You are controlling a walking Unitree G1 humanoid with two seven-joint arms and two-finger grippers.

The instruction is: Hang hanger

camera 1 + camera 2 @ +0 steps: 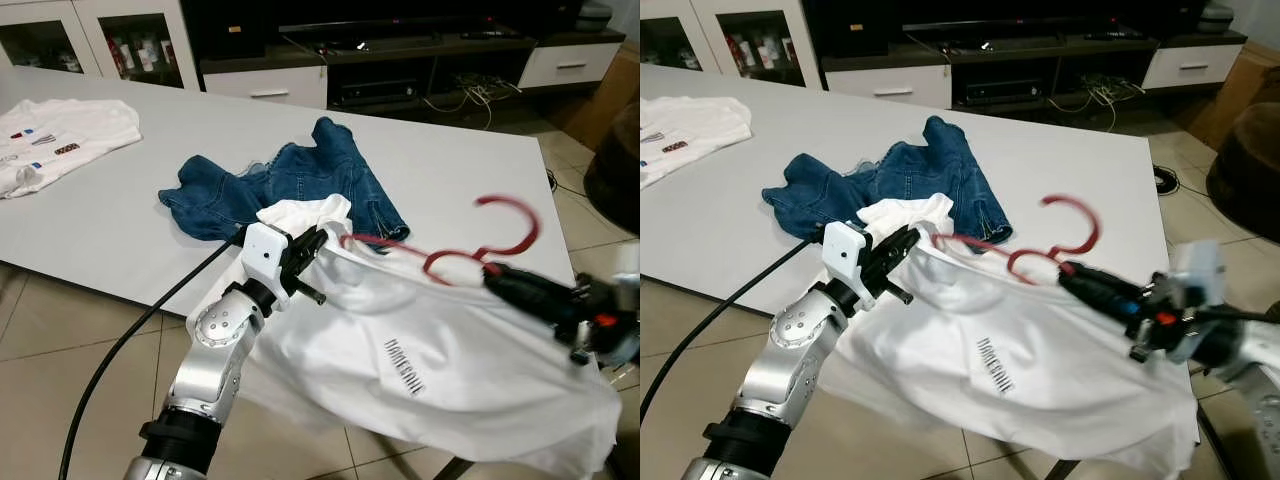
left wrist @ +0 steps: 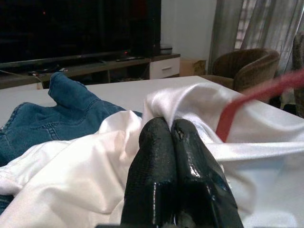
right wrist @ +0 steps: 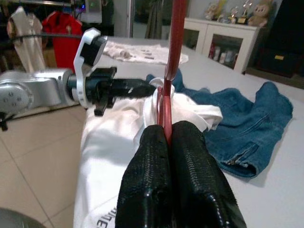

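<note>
Right gripper clamps the red hanger at its neck, hook rising just beyond the fingertips, while left gripper pinches the white shirt's collar over the table edge.

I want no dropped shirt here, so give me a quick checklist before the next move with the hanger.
1. Right pincer shut on red hanger: ok.
2. Left pincer shut on white shirt: ok.
3. Hanger fully seated inside the shirt's neck: cannot tell.
4. Hanger hook free above the cloth: ok.
5. Shirt apart from the jeans: not ok, it lies against them.
6. Shirt fully on the table: not ok, it hangs over the edge.
</note>
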